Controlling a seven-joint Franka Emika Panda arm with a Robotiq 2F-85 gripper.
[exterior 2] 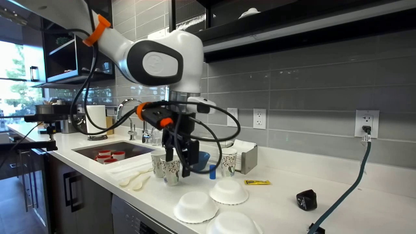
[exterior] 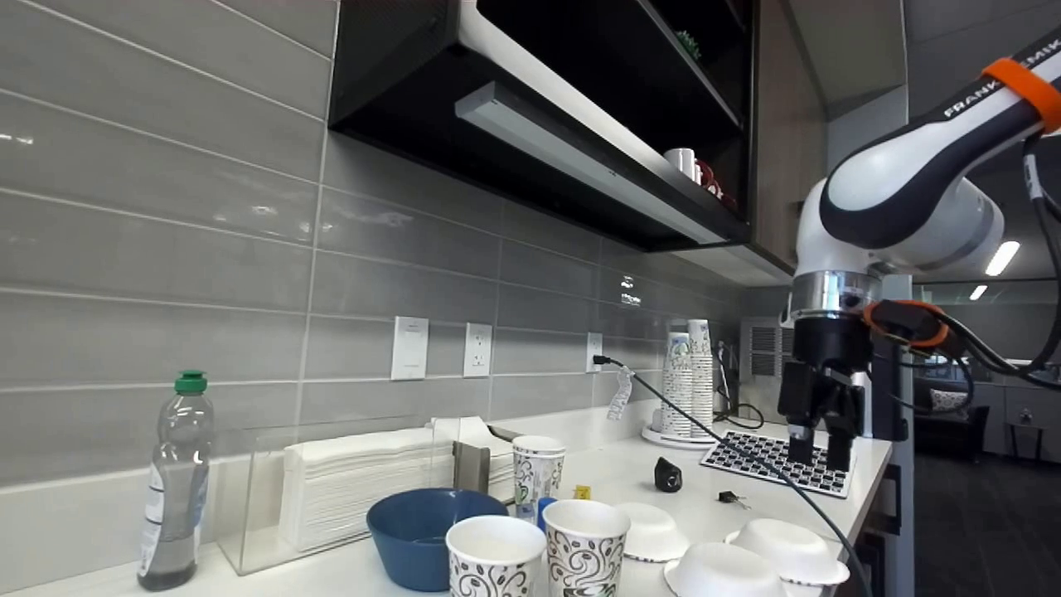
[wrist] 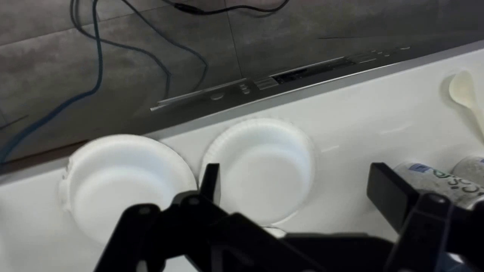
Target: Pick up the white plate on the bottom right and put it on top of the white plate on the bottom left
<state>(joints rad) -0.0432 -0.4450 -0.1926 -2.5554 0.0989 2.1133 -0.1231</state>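
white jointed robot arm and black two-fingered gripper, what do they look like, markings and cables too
The glossy white robot arm has curved black sections, with white letters FRANK and EMIK either side of an orange strap. Dark cables loop beside it. A silvery metal collar sits above the black, angular two-fingered gripper, whose fingers have flat rectangular tips.

You have the bottom-right white plate [exterior 2: 231, 223], bowl-like, its rim apparently doubled, upside down at the front edge of the counter [exterior 2: 276, 201]; your bottom-left white plate [exterior 2: 196, 206], finely fluted, lies inverted just beside it.
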